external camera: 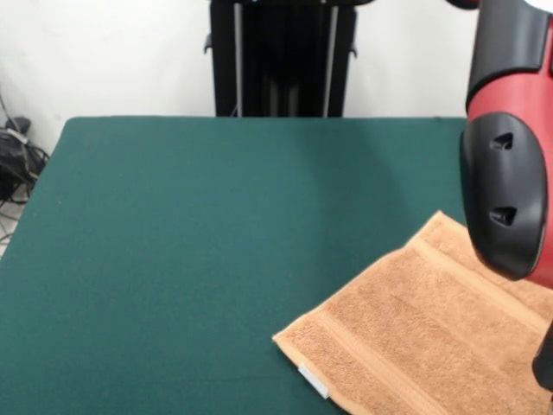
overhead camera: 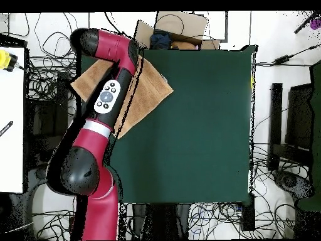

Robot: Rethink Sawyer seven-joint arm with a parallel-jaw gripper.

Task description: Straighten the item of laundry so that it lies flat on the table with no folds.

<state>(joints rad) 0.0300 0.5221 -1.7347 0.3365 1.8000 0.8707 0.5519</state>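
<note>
- Towel [external camera: 423, 333]: the orange-tan terry piece lies at one corner of the green table [external camera: 190, 251], set at a slant to its edges. In the front view it runs off the picture's right and lower edges, a white tag [external camera: 313, 380] showing on its near edge.
- Overhead view: part of the towel [overhead camera: 150, 88] seems to hang out past the table's [overhead camera: 200, 138] side edge, and the red arm [overhead camera: 106, 100] lies across its middle.
- Gripper: neither view shows it clearly. The front view has only a bulky red and black arm link [external camera: 510, 173] over the towel, so I cannot tell whether the claw is open or holds anything.
- Step, as I judge it: the visible part looks smooth with no plain fold, so flattening seems far along, but the hidden part is unconfirmed.
- Next move probably calls for drawing the overhanging part fully onto the table.
- Woven bands [external camera: 484, 285] show only from the front; the overhang only from above.
</note>
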